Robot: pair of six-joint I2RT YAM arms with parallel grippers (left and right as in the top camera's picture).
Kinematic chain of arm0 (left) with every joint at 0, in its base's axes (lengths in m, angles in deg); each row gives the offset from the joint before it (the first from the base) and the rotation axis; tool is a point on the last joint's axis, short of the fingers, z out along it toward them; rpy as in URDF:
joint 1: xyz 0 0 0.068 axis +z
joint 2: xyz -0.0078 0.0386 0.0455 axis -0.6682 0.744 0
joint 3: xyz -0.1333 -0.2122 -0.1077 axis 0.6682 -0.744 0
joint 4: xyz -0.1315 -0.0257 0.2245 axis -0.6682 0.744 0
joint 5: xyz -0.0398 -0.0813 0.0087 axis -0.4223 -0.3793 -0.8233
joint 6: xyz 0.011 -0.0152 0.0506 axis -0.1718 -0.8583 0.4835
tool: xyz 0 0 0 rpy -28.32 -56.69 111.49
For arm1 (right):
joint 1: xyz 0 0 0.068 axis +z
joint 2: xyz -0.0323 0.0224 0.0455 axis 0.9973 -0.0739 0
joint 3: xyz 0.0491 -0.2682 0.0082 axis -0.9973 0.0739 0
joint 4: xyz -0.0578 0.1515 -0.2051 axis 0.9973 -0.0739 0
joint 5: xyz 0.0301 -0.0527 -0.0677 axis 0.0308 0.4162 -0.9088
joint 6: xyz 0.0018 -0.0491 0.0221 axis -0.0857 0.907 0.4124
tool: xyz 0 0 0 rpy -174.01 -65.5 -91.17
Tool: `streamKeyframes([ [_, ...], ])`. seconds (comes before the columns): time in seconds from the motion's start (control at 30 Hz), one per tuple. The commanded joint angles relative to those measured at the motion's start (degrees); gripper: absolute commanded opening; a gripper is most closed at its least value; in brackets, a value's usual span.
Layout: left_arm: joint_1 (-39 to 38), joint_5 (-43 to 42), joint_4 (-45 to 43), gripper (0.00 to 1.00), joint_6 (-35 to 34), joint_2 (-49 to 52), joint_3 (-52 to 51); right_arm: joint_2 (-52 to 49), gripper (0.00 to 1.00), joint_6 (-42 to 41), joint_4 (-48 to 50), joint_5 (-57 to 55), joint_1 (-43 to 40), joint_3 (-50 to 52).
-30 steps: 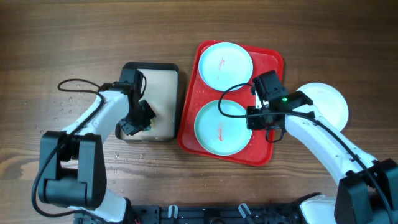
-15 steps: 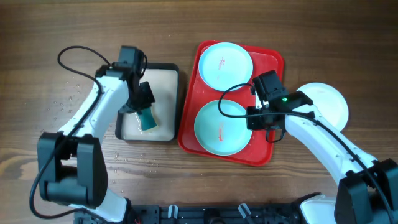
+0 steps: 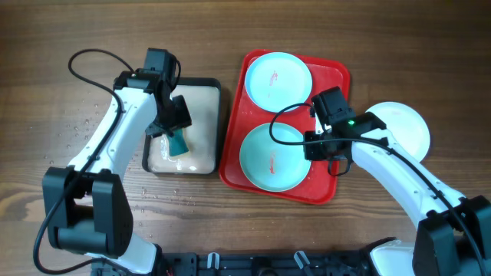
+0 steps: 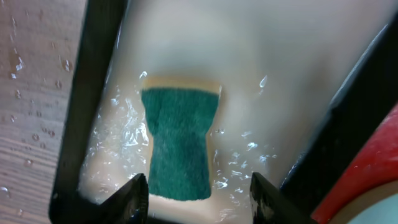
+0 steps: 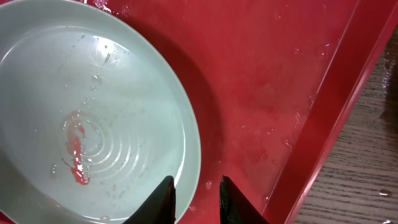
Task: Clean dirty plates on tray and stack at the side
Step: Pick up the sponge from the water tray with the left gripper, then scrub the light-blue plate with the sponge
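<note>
Since 1 second ago the left gripper [image 4: 198, 196] has drawn back toward the far end of the cream tray [image 3: 201, 107] and spread its jaws. The green sponge [image 4: 180, 143] now lies loose in the tray's shallow water. The right arm has not shifted.

The left jaws stand partly wide and hold nothing. The sponge's near end sits just between and below the fingertips, and its long axis runs away from the wrist, so closing would pinch its short width.

2 pale-blue plates, the near plate [image 3: 272, 157] and the far plate [image 3: 278, 79], lie on the red tray [image 3: 334, 77], each with a red smear. 1 white plate [image 3: 403, 126] rests on the table at the right.

The right gripper [image 5: 196, 193] is much the nearer to them. It hangs over the near plate's right rim, jaws narrow, 1 finger over the plate and 1 over the tray. Whether they pinch the rim I cannot tell.

The left forearm reaches out over the cream tray, wrist bent down.
</note>
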Motion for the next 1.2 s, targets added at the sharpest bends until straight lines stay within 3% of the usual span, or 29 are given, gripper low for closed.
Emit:
streamKeyframes([
  [0.0, -0.42, -0.83, -1.44, 0.42, 0.24, 0.87, -4.46, 0.85, 0.25, -0.63, -0.09, 0.87, -0.42, -1.18],
  [0.1, -0.50, -0.57, -9.86, 0.24, 0.22, 1.01, -12.87, 0.85, 0.25, -0.66, -0.09, 0.87, -0.42, -1.18],
  [0.13, -0.50, -0.59, -12.68, 0.04, 0.04, 1.01, -14.86, 0.85, 0.25, -0.66, -0.09, 0.87, -0.42, -1.18],
  [0.23, -0.48, -0.57, -13.94, 0.04, 0.09, 0.87, -15.15, 0.85, 0.25, -0.70, -0.07, 0.90, -0.42, -1.18],
  [0.33, -0.50, -0.59, -9.62, 0.04, 0.07, 0.66, -11.23, 0.85, 0.25, -1.68, -0.28, 0.90, -0.42, -1.18],
  [0.37, -0.48, -0.59, -7.13, 0.08, 0.09, 0.52, -8.87, 0.85, 0.25, -1.70, -0.28, 0.90, -0.42, -1.18],
  [0.4, -0.48, -0.57, -4.83, 0.56, 0.07, 0.31, -6.67, 0.85, 0.25, -1.68, -0.28, 0.90, -0.42, -1.18],
  [0.43, -0.48, -0.55, -3.10, 0.63, 0.09, 0.09, -5.03, 0.85, 0.25, -1.68, -0.28, 0.90, -0.42, -1.18],
  [0.5, -0.48, -0.50, -1.86, 0.65, 0.11, -0.11, -4.02, 0.85, 0.25, -1.68, -0.28, 0.90, -0.42, -1.18],
  [0.6, -0.50, 1.86, -4.17, 0.48, 0.09, 1.01, -6.84, 0.85, 0.25, -1.66, -0.31, 0.90, -0.42, -1.18],
  [0.73, -0.50, 1.75, -11.45, 0.34, 0.04, 1.01, -14.34, 0.85, 0.25, -1.70, -0.24, 0.87, -0.42, -1.18],
  [0.83, -0.50, 1.77, -13.90, 0.05, 0.09, 1.01, -16.79, 0.85, 0.25, -1.70, -0.07, 0.90, -0.42, -1.18],
  [0.9, -0.37, 1.77, -12.90, 0.04, 0.87, 0.44, -14.80, 0.85, 0.25, -1.79, -0.02, 0.87, -0.42, -1.20],
  [0.97, -0.39, -0.20, -4.72, 0.04, 0.68, -1.70, -4.85, 0.85, 0.24, -4.90, 0.15, 0.87, -0.85, -1.18],
  [1.07, -0.52, -8.04, 1.64, 0.04, 0.70, -4.07, 5.18, 0.83, 0.28, -5.70, 0.63, 2.69, -4.11, -1.18],
  [1.1, -1.51, -15.63, 1.70, 0.04, 0.68, -5.70, 8.92, 0.61, 0.30, -2.49, 0.87, 5.92, -6.84, -1.18],
  [1.17, -4.24, -18.40, -0.63, 0.04, -0.39, -6.45, 9.01, -0.87, 0.37, 8.07, 1.22, 14.58, -8.96, -1.11],
])
